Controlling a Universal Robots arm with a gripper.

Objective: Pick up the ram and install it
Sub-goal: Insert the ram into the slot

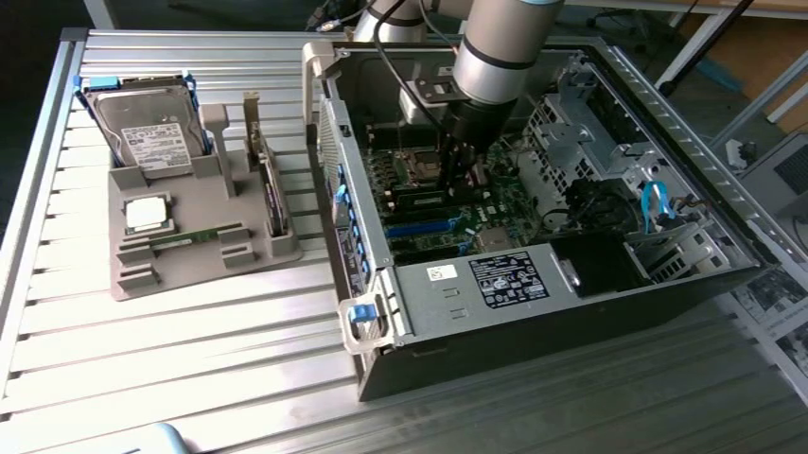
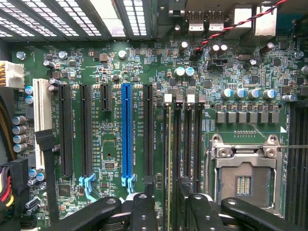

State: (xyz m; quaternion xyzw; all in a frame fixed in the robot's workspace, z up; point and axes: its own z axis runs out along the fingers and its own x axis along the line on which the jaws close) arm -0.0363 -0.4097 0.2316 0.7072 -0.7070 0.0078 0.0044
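Note:
My gripper point(image 1: 457, 163) is down inside the open computer case point(image 1: 543, 284), just above the motherboard. In the wrist view the ram point(image 2: 168, 144) stands edge-on as a thin green strip in the memory slot nearest the long black expansion slots. My gripper point(image 2: 173, 214) is open, its two black fingers point(image 2: 144, 211) standing apart on either side of the ram's near end without pinching it. A second, similar green stick point(image 1: 192, 236) lies flat on the grey holder point(image 1: 202, 255) outside the case.
The holder also carries a silver hard drive point(image 1: 151, 132) and a square CPU chip point(image 1: 146, 213). Beside the memory slots are the empty CPU socket point(image 2: 245, 173), a blue expansion slot point(image 2: 126, 130) and the other memory slots point(image 2: 192, 139). Cables and drive cages crowd the case at the exterior view's right.

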